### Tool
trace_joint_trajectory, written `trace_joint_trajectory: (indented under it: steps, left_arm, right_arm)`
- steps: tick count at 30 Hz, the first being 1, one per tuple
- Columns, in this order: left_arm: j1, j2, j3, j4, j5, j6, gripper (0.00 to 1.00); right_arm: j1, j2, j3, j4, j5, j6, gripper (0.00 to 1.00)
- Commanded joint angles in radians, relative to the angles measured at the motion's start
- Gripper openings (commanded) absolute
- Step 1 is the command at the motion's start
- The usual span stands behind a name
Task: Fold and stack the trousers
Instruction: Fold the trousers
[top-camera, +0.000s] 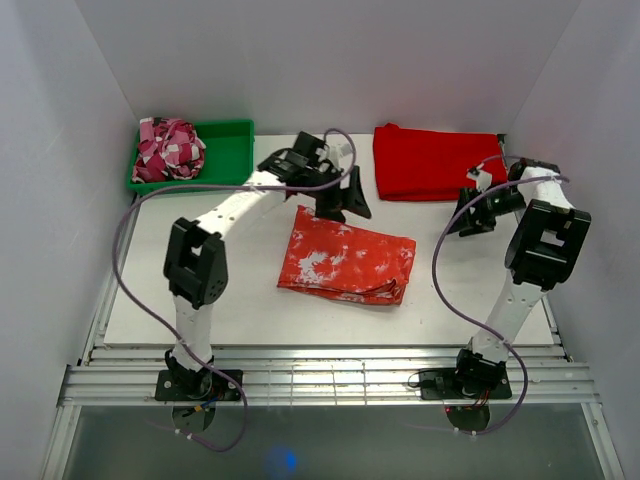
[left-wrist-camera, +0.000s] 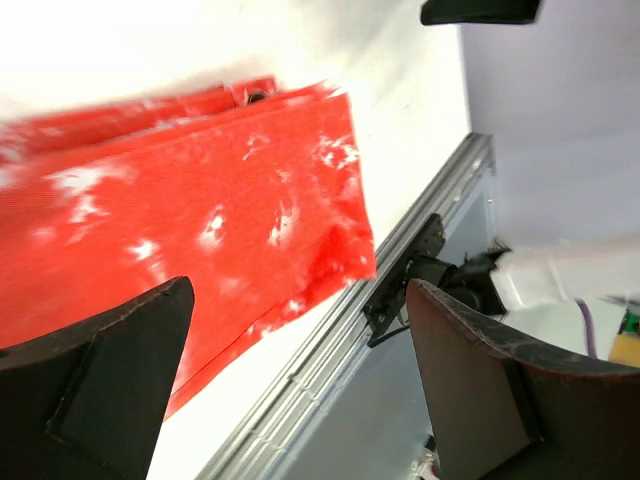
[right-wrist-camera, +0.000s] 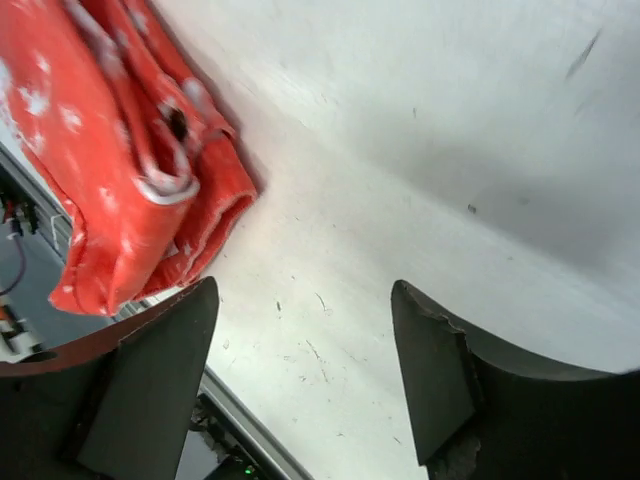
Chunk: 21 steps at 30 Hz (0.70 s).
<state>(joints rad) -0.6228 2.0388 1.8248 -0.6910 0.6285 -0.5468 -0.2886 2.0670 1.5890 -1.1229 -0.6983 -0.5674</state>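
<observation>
The trousers (top-camera: 345, 257), orange-red with white splotches, lie folded into a flat rectangle in the middle of the table. My left gripper (top-camera: 340, 200) hovers just past their far edge. In the left wrist view it (left-wrist-camera: 300, 330) stands open and empty, with the trousers (left-wrist-camera: 180, 230) spread below and behind its fingers. My right gripper (top-camera: 470, 215) sits to the right of the trousers, apart from them. In the right wrist view it (right-wrist-camera: 305, 330) is open over bare table, and the trousers' layered folded edge (right-wrist-camera: 110, 170) shows at the upper left.
A plain red folded cloth (top-camera: 435, 160) lies at the back right. A green bin (top-camera: 225, 150) at the back left holds a bundled pink-and-white cloth (top-camera: 168, 148). A metal rail (top-camera: 330, 375) runs along the near table edge. White walls enclose the sides.
</observation>
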Motion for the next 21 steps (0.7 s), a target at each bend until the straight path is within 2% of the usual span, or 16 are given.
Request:
trace_joint_trajectory:
  steps: [1, 3, 4, 7, 8, 9, 11, 14, 18, 19, 21]
  left_arm:
    - [0.114, -0.204, -0.07, 0.047, 0.157, 0.229, 0.98]
    - [0.176, -0.236, -0.137, 0.064, 0.279, 0.254, 0.98]
    - [0.228, -0.241, -0.163, 0.086, 0.412, 0.277, 0.98]
    - [0.288, -0.232, -0.243, 0.096, 0.56, 0.269, 0.83]
    - [0.294, -0.224, -0.258, 0.085, 0.571, 0.268, 0.73]
    - [0.298, -0.221, -0.277, 0.074, 0.576, 0.271, 0.7]
    - [0.302, -0.227, -0.36, 0.077, 0.573, 0.281, 0.65]
    - [0.302, -0.233, -0.493, 0.14, 0.574, 0.278, 0.63]
    - [0.302, -0.172, -0.654, 0.283, 0.57, 0.152, 0.59]
    - [0.304, -0.126, -0.68, 0.347, 0.568, 0.133, 0.58]
    - [0.304, -0.074, -0.711, 0.376, 0.547, 0.119, 0.57]
  right_arm:
    - [0.048, -0.103, 0.204, -0.178, -0.102, -0.095, 0.76]
    - [0.146, -0.131, 0.219, -0.176, -0.147, -0.115, 0.76]
    - [0.188, -0.158, 0.218, -0.172, -0.197, -0.118, 0.75]
    - [0.4, -0.174, 0.166, -0.124, -0.295, -0.098, 0.72]
    - [0.437, -0.168, 0.128, -0.12, -0.308, -0.097, 0.71]
    - [0.466, -0.162, 0.106, -0.126, -0.323, -0.11, 0.7]
    - [0.532, -0.128, 0.015, -0.138, -0.357, -0.133, 0.62]
    - [0.555, -0.087, -0.098, -0.182, -0.356, -0.196, 0.57]
    - [0.554, -0.039, -0.3, -0.183, -0.229, -0.233, 0.53]
    - [0.552, -0.015, -0.323, -0.151, -0.149, -0.221, 0.53]
    - [0.539, 0.01, -0.356, -0.103, -0.063, -0.198, 0.52]
